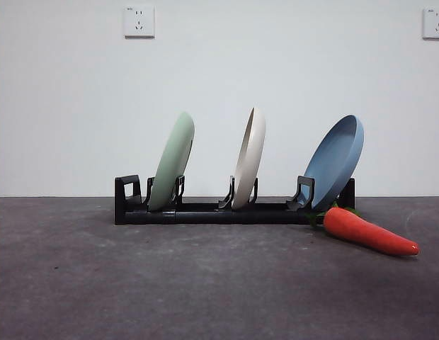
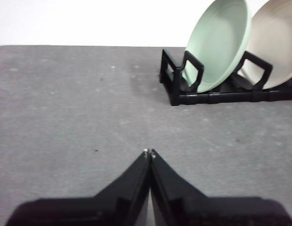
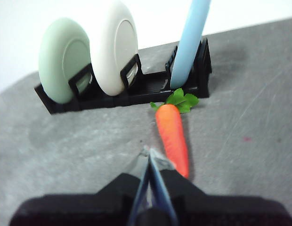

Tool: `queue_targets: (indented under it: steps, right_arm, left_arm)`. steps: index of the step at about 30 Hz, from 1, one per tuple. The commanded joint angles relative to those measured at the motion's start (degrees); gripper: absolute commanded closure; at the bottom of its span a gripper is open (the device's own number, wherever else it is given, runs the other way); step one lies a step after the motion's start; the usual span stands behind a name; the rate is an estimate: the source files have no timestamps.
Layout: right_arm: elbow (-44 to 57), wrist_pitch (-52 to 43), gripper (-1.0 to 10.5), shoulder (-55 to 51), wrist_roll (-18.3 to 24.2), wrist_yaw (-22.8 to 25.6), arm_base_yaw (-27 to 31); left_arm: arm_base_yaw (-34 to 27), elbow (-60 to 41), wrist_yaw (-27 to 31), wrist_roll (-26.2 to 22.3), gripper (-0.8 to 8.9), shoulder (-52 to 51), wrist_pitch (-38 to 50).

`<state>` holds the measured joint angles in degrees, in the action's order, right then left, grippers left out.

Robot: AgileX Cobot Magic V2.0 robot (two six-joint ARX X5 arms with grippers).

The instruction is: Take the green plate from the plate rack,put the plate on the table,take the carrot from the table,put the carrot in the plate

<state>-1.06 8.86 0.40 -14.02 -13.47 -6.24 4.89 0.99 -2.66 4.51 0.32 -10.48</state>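
Green plate stands on edge in the end slot of the plate rack, the slot beside the raised block, leaning toward the cream plate in the middle slot. I see clear gaps between all three plates; the blue plate tilts more steeply at the far end. From my left wrist view the green plate's rim overlaps the cream plate's, and the rack's end frame sits close against the green plate's lower edge.

My left gripper has its jaws pressed tip to tip with nothing between them, low above bare table, well apart from the rack, with open grey surface all around it.

My right gripper is also closed and empty, its tips above the table, well short of the carrot. The carrot lies flat on the table, leaves near the rack's foot under the blue plate. In the front view the carrot points away from the rack, with open table before it.
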Motion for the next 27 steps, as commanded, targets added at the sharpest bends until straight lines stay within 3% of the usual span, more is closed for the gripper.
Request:
queue_targets:
  steps: [1,4,11,20,27]
  right_arm:
    - [0.09,-0.66,9.6,0.0,-8.83,-0.15,0.13]
    - [-2.6,-0.68,9.6,0.35,-12.52,-0.28,0.11]
    - [-13.68,1.86,9.6,5.14,-11.15,-2.38,0.11]
    - [-35.17,25.35,9.6,20.72,3.45,-12.17,0.11]
    - [-49.27,45.35,9.6,31.47,15.26,-13.62,0.09]
  left_arm:
    - [-0.11,1.03,-3.37,6.21,8.2,-0.13,0.04]
    - [-0.11,4.31,-5.44,9.09,8.2,-0.13,-1.36]
    - [-0.11,15.89,-6.69,9.4,8.2,1.92,-8.63]
    - [-0.11,31.74,-18.82,6.56,8.2,10.58,-21.73]
    - [-0.11,41.68,-28.24,1.46,8.2,17.94,-33.29]
